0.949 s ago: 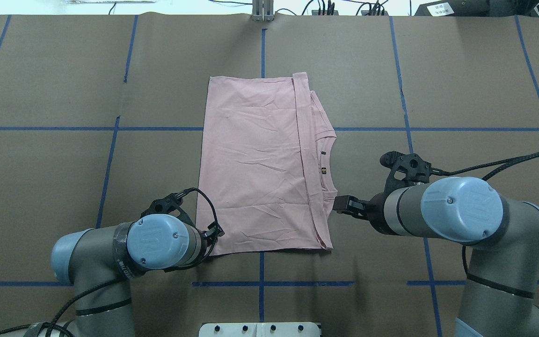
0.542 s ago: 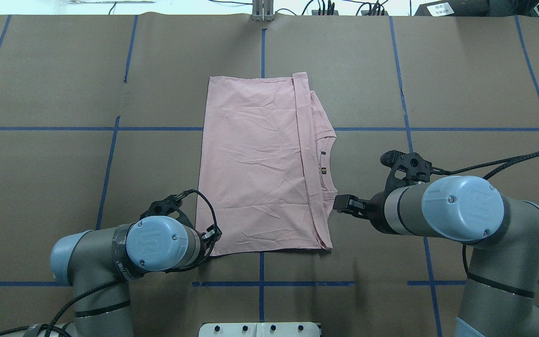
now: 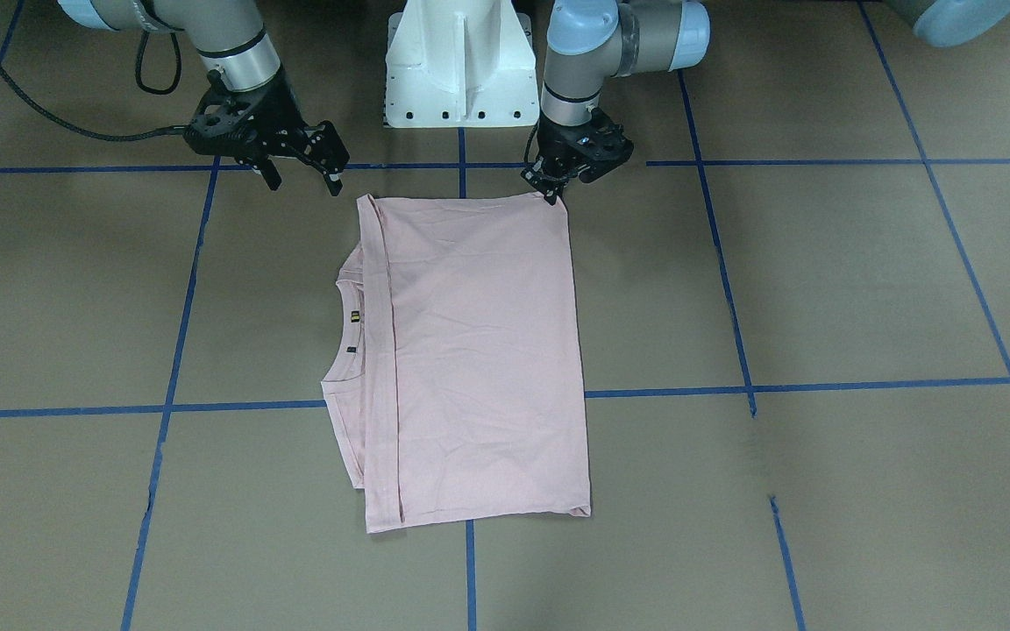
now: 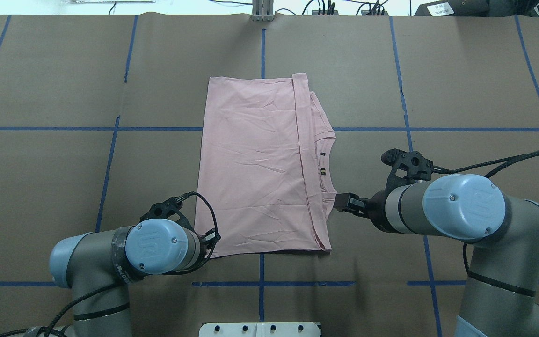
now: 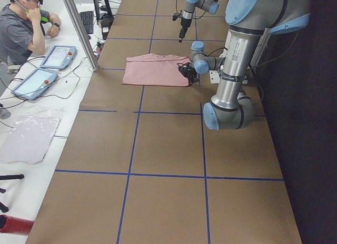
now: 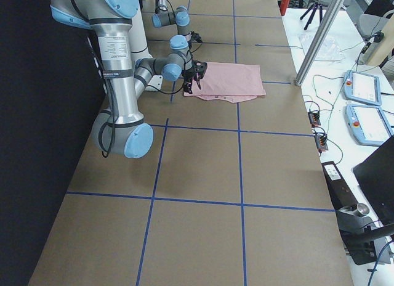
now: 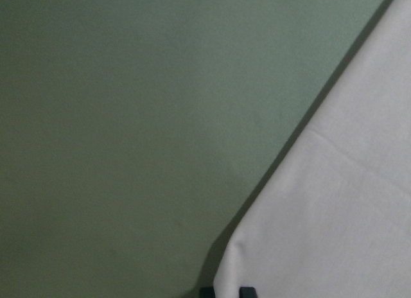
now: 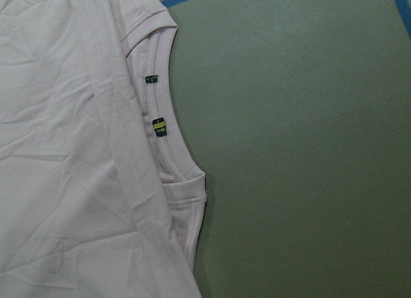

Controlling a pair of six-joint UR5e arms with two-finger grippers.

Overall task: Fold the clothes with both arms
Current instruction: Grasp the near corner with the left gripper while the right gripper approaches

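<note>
The pale pink T-shirt (image 4: 255,164) lies folded into a tall rectangle mid-table, also in the front view (image 3: 470,350). Its ribbed collar (image 8: 168,150), with a small tag (image 8: 159,126), pokes out on the robot's right side. My left gripper (image 3: 551,191) is low at the shirt's near left corner and looks shut on that corner (image 7: 257,266). From overhead the wrist mostly hides the left gripper (image 4: 213,238). My right gripper (image 3: 302,180) hangs open just off the shirt's near right edge, holding nothing. Overhead, the right gripper (image 4: 342,201) sits beside the collar side.
Brown paper with blue tape lines (image 4: 261,283) covers the table. The white pedestal base (image 3: 457,61) stands behind the shirt's near edge. A seated person (image 5: 21,28), tablets (image 5: 58,56) and a metal post (image 5: 79,28) line the far side.
The left arm has drawn back slightly toward the base, and the shirt's near left corner has shifted a little with it. The right arm has barely moved.
</note>
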